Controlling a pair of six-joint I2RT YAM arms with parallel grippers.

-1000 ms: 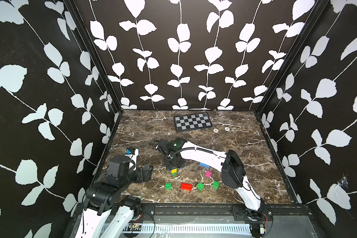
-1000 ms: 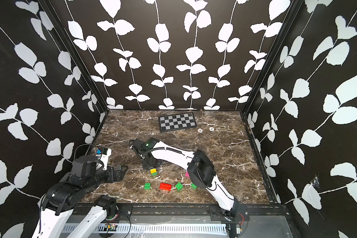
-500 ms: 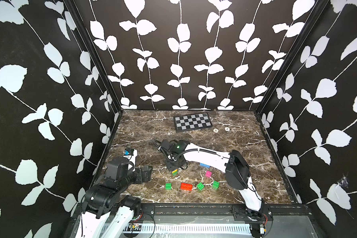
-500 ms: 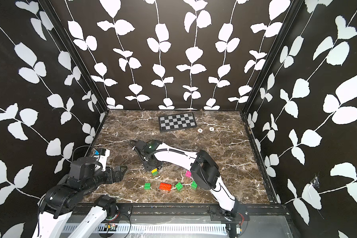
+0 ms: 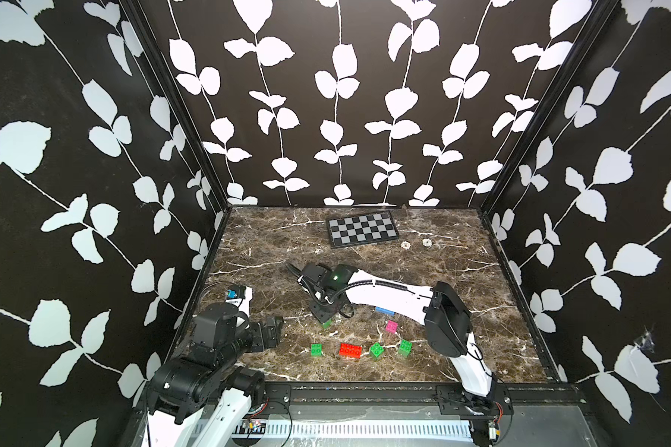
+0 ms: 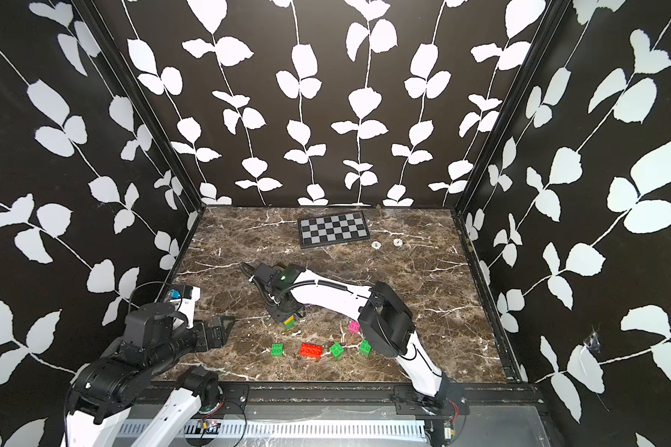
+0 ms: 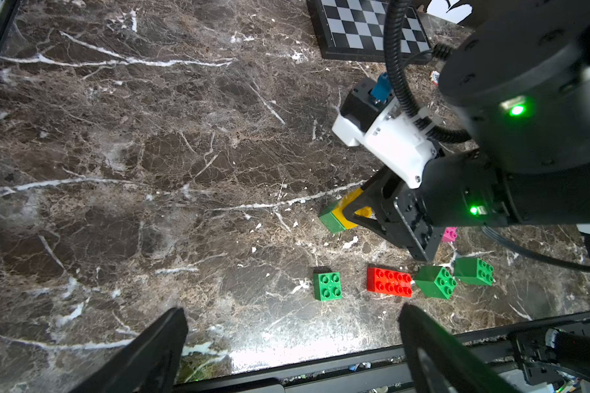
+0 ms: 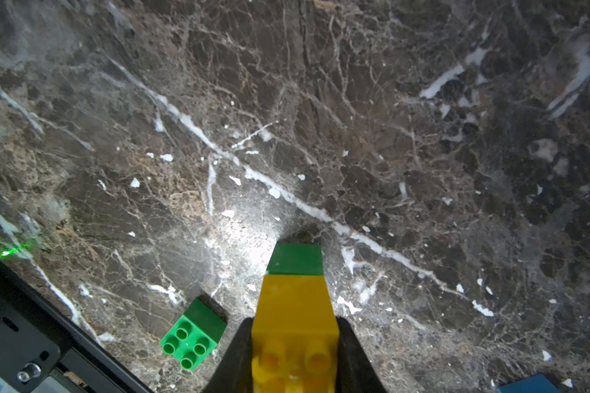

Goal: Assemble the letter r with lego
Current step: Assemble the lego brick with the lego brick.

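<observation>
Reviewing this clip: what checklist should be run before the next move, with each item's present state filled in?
1. Right gripper shut on yellow brick: ok.
2. Yellow brick seated flush on green brick: ok.
3. That stack resting on the table: cannot tell.
4. Left gripper open, holding nothing: ok.
5. Red brick uncovered, studs up: ok.
6. Blue brick in full view: not ok, the right arm hides part of it.

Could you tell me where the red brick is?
In both top views the red brick lies front-centre, between a green brick and a tilted green brick.
</observation>
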